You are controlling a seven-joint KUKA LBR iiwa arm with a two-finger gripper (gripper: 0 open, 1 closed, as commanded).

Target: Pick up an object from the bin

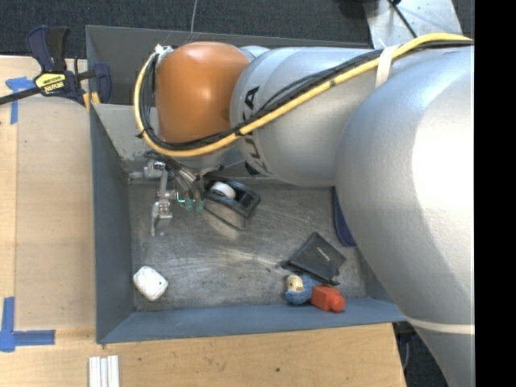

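None is lifted yet; the gripper hangs low at upper left of the bin, just beside a black tape dispenser, open or closed I cannot tell; grasping and lifting remain.

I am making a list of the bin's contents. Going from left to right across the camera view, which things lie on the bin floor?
White rounded lump → black tape dispenser → blue-and-yellow ball → red block. The black flat piece spans above the last two, so it has no clear place in the order.
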